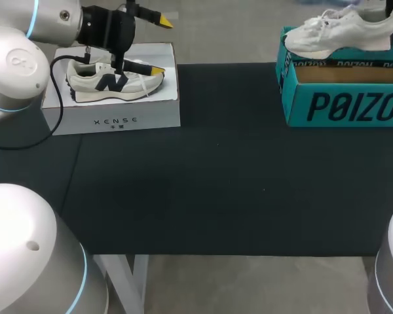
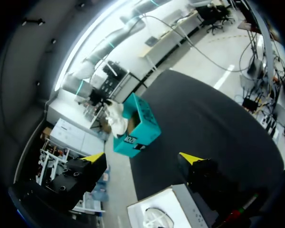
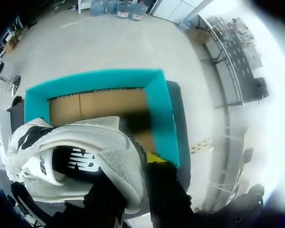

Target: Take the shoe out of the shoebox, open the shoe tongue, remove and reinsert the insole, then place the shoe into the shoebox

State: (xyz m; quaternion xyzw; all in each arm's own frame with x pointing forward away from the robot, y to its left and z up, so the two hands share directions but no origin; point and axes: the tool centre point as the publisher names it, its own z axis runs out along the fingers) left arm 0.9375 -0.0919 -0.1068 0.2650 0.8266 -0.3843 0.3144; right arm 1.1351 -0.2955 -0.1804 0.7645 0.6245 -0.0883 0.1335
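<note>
A white sneaker [image 1: 340,31] hangs just above the open teal shoebox [image 1: 344,104] at the table's far right. My right gripper [image 3: 141,159] is shut on the sneaker's [image 3: 76,156] collar, with one yellow tip showing beside it. Under the shoe lies the shoebox's brown cardboard floor [image 3: 99,104]. At the far left my left gripper [image 1: 160,46] stands open with nothing between its fingers, over a white box. In the left wrist view the teal shoebox [image 2: 135,126] and the white sneaker [image 2: 115,116] lie far ahead of the open left gripper [image 2: 141,157].
A white box [image 1: 118,121] stands at the table's far left with a beige sneaker [image 1: 114,80] lying on its top. The black tabletop [image 1: 223,183] stretches between the two boxes and toward the front edge.
</note>
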